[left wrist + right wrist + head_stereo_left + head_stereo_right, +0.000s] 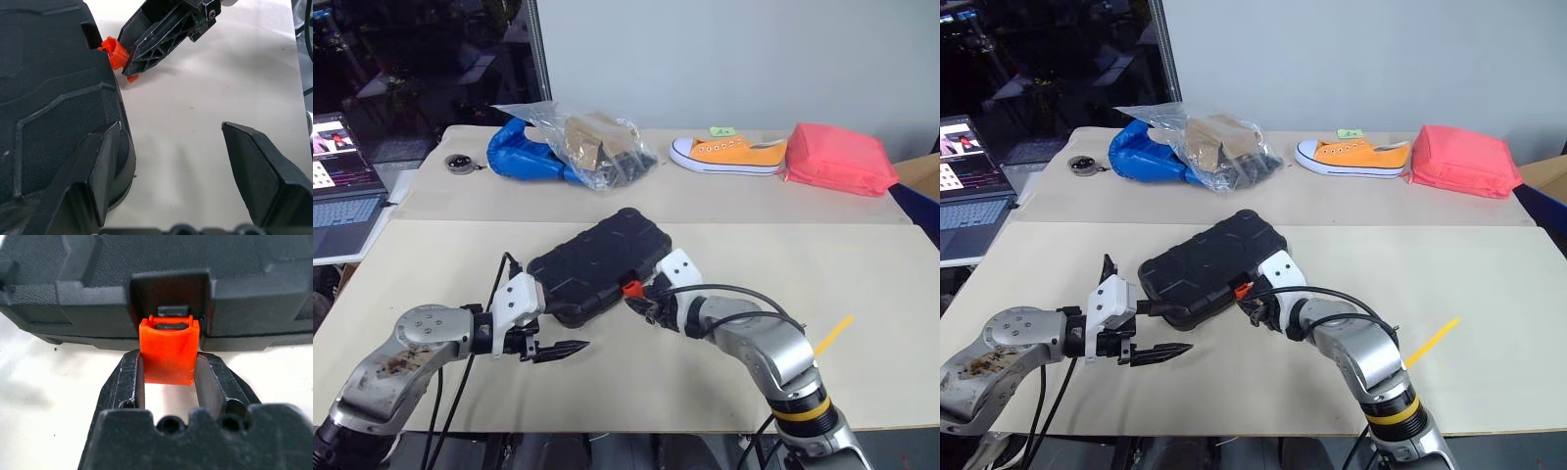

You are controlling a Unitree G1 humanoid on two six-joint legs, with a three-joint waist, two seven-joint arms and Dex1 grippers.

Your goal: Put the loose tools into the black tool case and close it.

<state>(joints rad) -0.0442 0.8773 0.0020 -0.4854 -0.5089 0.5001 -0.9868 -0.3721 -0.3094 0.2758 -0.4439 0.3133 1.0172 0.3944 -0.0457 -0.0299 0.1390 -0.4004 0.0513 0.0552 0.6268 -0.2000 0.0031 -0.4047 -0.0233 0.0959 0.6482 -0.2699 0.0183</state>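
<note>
Right claw [168, 377] grips the orange latch [168, 350] of the shut black case [597, 264] at centre frame. Left claw [543, 338] gapes empty, one finger on its corner. Latching is underway; next, press it home.

We see the tool case [598, 264] lying closed at the table's [862, 294] centre. Our left gripper [543, 333] sits at its lower left, our right gripper [639, 301] at its lower right, its fingers [131, 382] flanking the latch [168, 352]. A bag [573, 145], shoe [728, 155] and pouch [837, 159] line the upper frame, a laptop [342, 201] the left edge.
</note>
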